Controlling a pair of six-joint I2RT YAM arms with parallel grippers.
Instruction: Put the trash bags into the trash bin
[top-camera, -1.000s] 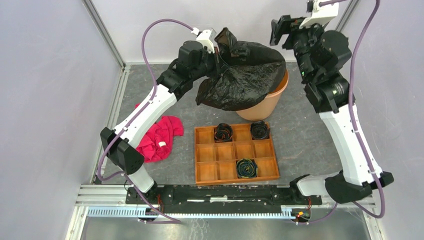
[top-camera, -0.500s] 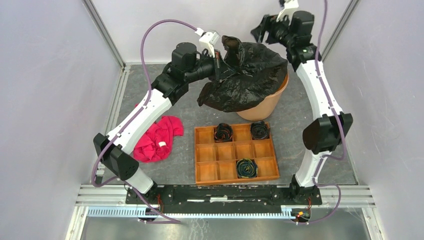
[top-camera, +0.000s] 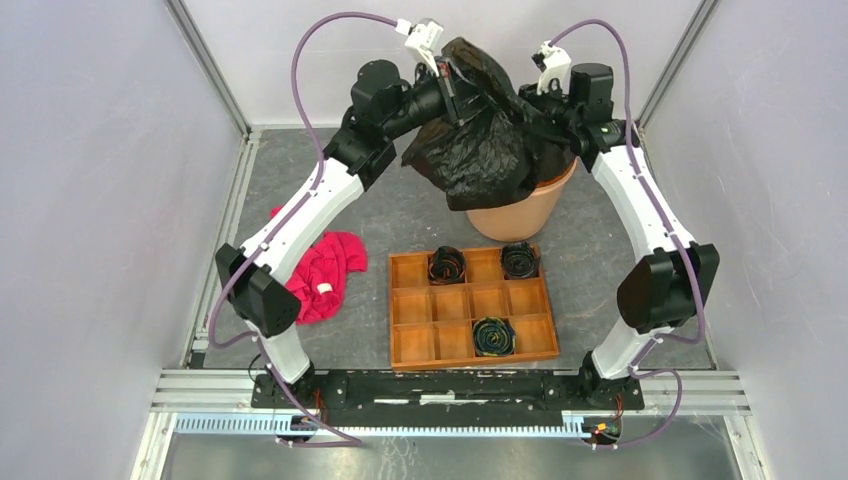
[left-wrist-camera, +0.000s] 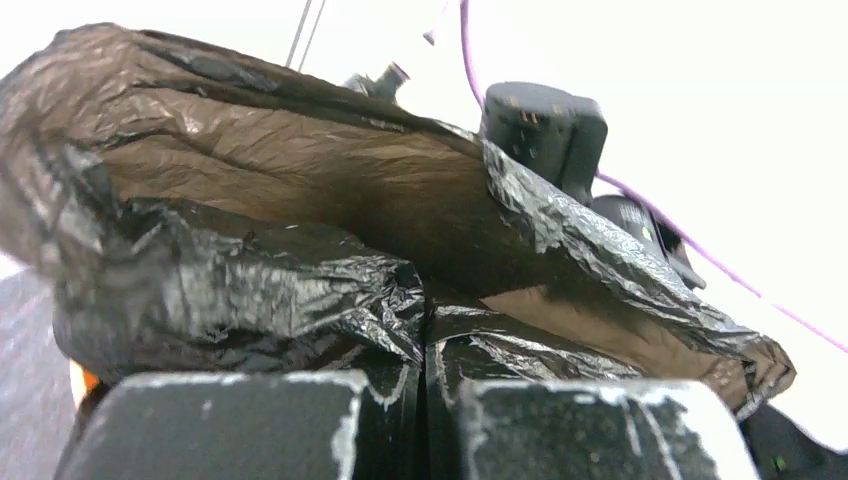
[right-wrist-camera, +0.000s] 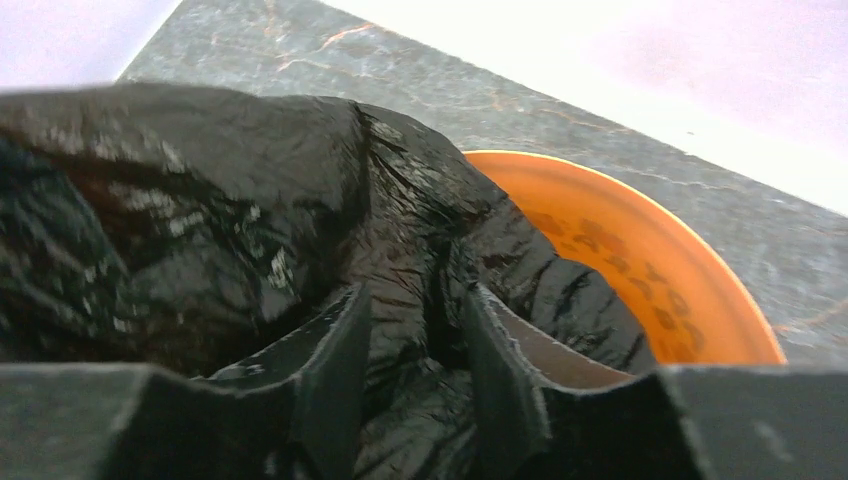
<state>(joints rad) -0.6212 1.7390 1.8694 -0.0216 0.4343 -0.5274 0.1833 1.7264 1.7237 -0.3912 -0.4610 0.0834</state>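
The black trash bag (top-camera: 480, 140) hangs bunched over the pale orange trash bin (top-camera: 515, 208) at the back of the table, draping over its left rim. My left gripper (top-camera: 450, 85) is shut on the bag's top edge and holds it raised; in the left wrist view the jaws (left-wrist-camera: 425, 345) pinch the film of the bag (left-wrist-camera: 300, 180). My right gripper (top-camera: 530, 108) is open against the bag's right side. In the right wrist view its fingers (right-wrist-camera: 415, 320) straddle a fold of the bag (right-wrist-camera: 200, 200) above the bin's open rim (right-wrist-camera: 650, 270).
A compartmented wooden tray (top-camera: 470, 308) with three dark coiled items lies in front of the bin. A red cloth (top-camera: 318, 275) lies left of the tray. Enclosure walls and frame posts stand close at the back, left and right.
My left gripper has lifted the bag higher and carried it right, over the bin. My right arm has swung down and in from the back right until its open fingers reach the bag.
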